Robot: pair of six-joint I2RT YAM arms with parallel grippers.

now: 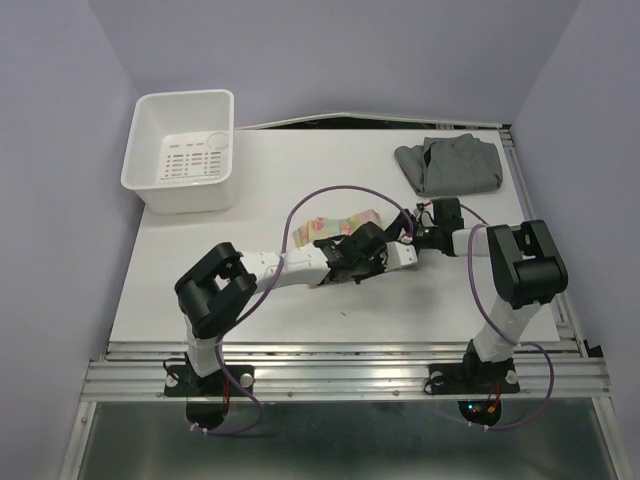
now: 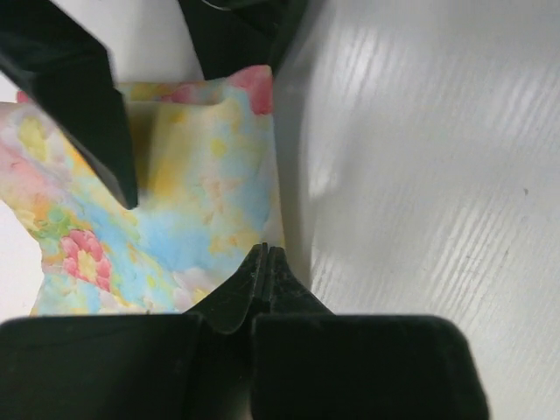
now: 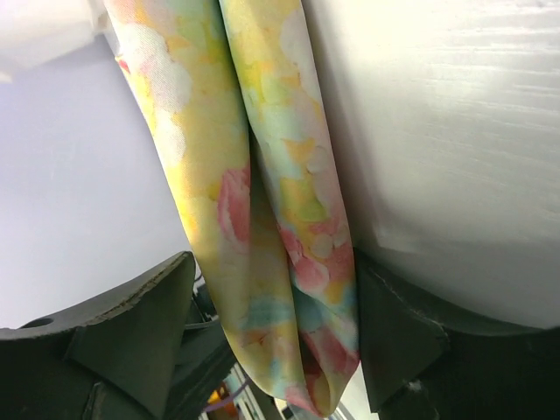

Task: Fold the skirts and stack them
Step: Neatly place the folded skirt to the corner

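Your left gripper (image 2: 262, 262) sits nearest the lens in the left wrist view. Its two black fingers (image 2: 236, 302) are pressed together tip to tip, with no gap showing. The tips lie at the near edge of the floral skirt (image 2: 201, 192). Whether any cloth is nipped between them cannot be told.

Your right gripper (image 3: 273, 262) stands with its fingers (image 3: 131, 332) well apart. A doubled fold of the floral skirt runs down through the gap between them. The cloth lies close against the finger on the right of that view and clear of the other. No clamping on it is visible.

From the top camera, both arms reach in to the middle of the white table (image 1: 300, 160), and the two grippers meet over the floral skirt, which is largely hidden beneath them. One pastel corner shows just beyond the left arm's wrist.

The grey skirt (image 1: 450, 166) lies in a flat, folded pile at the far right of the table, close beside the right gripper. A white bin (image 1: 183, 94) stands at the far left corner.
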